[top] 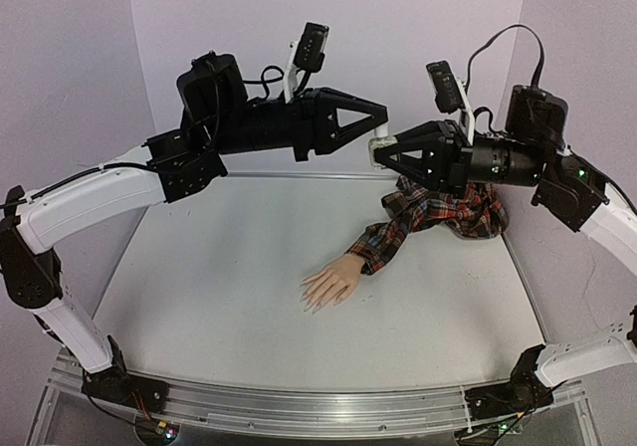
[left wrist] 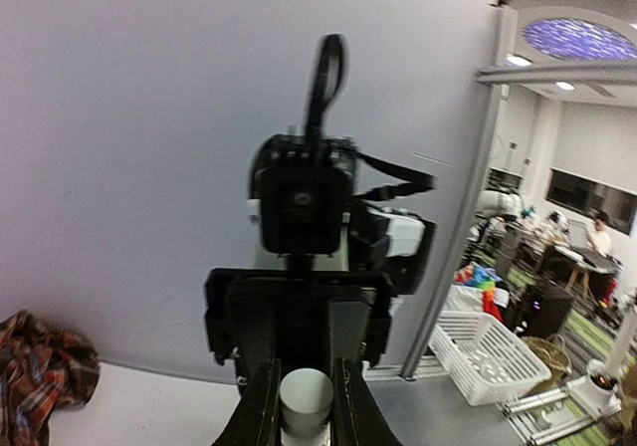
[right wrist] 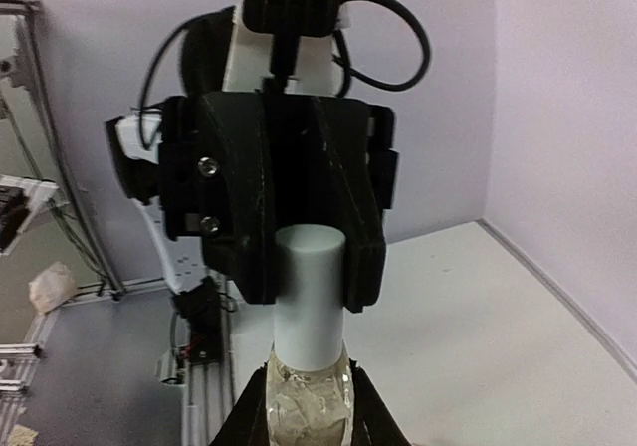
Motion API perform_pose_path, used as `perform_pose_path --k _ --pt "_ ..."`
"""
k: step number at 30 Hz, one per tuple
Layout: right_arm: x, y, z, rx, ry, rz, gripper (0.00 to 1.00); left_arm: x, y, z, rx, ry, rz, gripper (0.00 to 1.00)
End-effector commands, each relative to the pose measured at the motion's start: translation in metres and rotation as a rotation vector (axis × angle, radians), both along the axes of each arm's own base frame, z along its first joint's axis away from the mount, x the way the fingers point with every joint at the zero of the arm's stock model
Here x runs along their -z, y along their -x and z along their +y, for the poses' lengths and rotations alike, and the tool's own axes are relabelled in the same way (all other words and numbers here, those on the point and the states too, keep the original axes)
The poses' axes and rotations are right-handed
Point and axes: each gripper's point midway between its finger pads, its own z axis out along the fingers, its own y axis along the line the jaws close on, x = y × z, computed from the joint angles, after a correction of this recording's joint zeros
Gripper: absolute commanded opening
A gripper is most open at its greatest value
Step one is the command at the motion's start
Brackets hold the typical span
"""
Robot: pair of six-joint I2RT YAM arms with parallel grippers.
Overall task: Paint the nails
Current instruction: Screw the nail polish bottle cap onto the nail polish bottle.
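Worktop (top: 229, 267): pale and flat, well below the action. Both your arms are raised and meet nose to nose in mid-air.
Plaid sleeve (top: 438, 212): bunched at the far right, trailing down toward the middle.
Mannequin hand (top: 331, 284): palm down near the middle of the worktop, fingers aimed near-left, well apart from both arms.
Right pincer (right wrist: 304, 424): narrow, clamped on the glass body of the small clear bottle (right wrist: 299, 396). That is your anchor, so hold it rigid.
Left pincer (left wrist: 306, 408): narrow, closed side-on over the white cap (right wrist: 309, 307), one finger on either side.
Small clear bottle: carried upright between the two arms, with pale contents showing through the glass. Once it opens, keep the mouth up.
White cap: this looks like the unscrewing step. Roll your left wrist about the cap's own axis and don't pull until the thread runs free. Then lift straight up so nothing scrapes the neck.
Nails (top: 311, 303): tiny pale tips at the finger ends, too small here to judge any coat.
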Motion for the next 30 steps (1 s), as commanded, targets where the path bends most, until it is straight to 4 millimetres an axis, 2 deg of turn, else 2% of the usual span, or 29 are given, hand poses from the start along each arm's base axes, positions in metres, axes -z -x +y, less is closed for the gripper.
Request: perform_pose_path --k 1,4,6,10,11,12,15,17,19,24,30 --pt "-0.095 0.06 -0.021 -0.304 -0.25 -0.186 0.0 0.047 0.074 0.006 0.508 -0.11 -0.035 0.0" --pt "-0.1 0.079 -0.023 -0.439 -0.234 -0.19 0.0 0.053 0.08 0.012 0.628 -0.142 -0.038 0.0" --pt "-0.101 0.083 -0.023 -0.49 -0.224 -0.19 0.0 0.057 0.08 0.017 0.693 -0.163 -0.046 0.0" --pt "-0.101 0.076 -0.017 -0.486 -0.221 -0.188 0.0 0.059 0.057 0.02 0.695 -0.172 -0.012 0.0" --pt "-0.1 0.07 -0.015 -0.464 -0.222 -0.185 0.0 0.058 0.052 0.022 0.691 -0.165 -0.009 0.01" --pt "-0.098 0.063 -0.014 -0.436 -0.221 -0.18 0.0 0.055 0.045 0.023 0.676 -0.156 -0.004 0.07" --pt "-0.09 0.04 -0.012 -0.354 -0.213 -0.174 0.0 0.051 0.011 0.028 0.564 -0.121 0.031 0.31" --pt "-0.081 0.024 -0.01 -0.294 -0.203 -0.171 0.0 0.049 -0.016 0.032 0.44 -0.105 0.06 0.51" --pt "-0.072 0.008 -0.008 -0.24 -0.179 -0.17 0.0 0.053 -0.043 0.033 0.285 -0.118 0.074 0.64" --pt "-0.04 -0.04 -0.002 -0.048 -0.078 -0.184 0.0 0.054 -0.08 0.044 0.009 -0.159 0.05 0.77" --pt "-0.011 -0.101 -0.011 0.277 0.026 -0.167 0.0 0.033 -0.129 0.068 -0.422 -0.083 0.147 0.76"
